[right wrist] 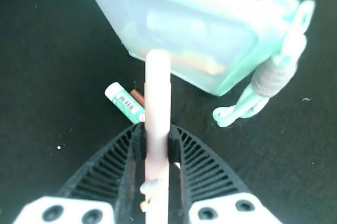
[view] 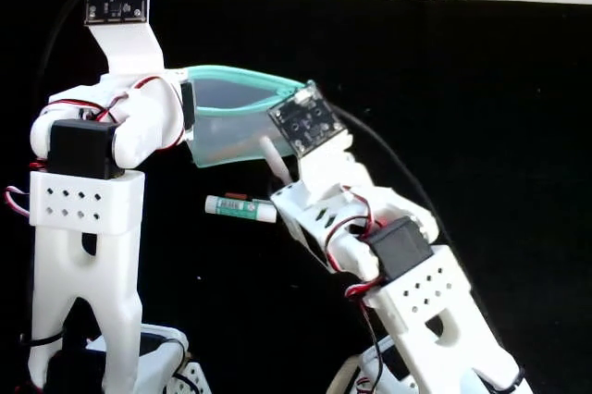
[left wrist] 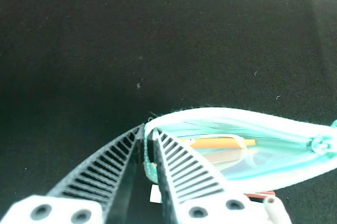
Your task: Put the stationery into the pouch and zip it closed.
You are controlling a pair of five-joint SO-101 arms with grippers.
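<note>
One pouch (view: 231, 130), translucent with a teal zip, sits in the upper centre of the high view on the black bench (view: 481, 89). I cannot tell whether it rests on the bench or hangs above it.

The left tool (left wrist: 149, 132) is pinched narrow on the rim of the pouch at its left end, with both ribbed fingers pressed against the teal edge. In the left wrist view the mouth of the pouch gapes open. The single zip pull (left wrist: 321, 145) sits at the far end, at the right edge of that frame. One orange pen (left wrist: 221, 141) lies inside. Other pale shapes show beneath it, too faint to count.

The right tool (right wrist: 157, 129) grips one pale stick (right wrist: 157, 82) between its fingers. The stick stands lengthwise, with its tip just short of the pouch's clear side wall. In the high view this tool is at the centre of the frame, just below the pouch's right end.

Two things lie loose on the bench below the pouch, left of centre in the high view. One is a white-and-green tube (view: 240, 209) lying on its side. The other is a brown-red stick (right wrist: 138, 97) touching it on the side nearer the pouch and mostly hidden behind it.
</note>
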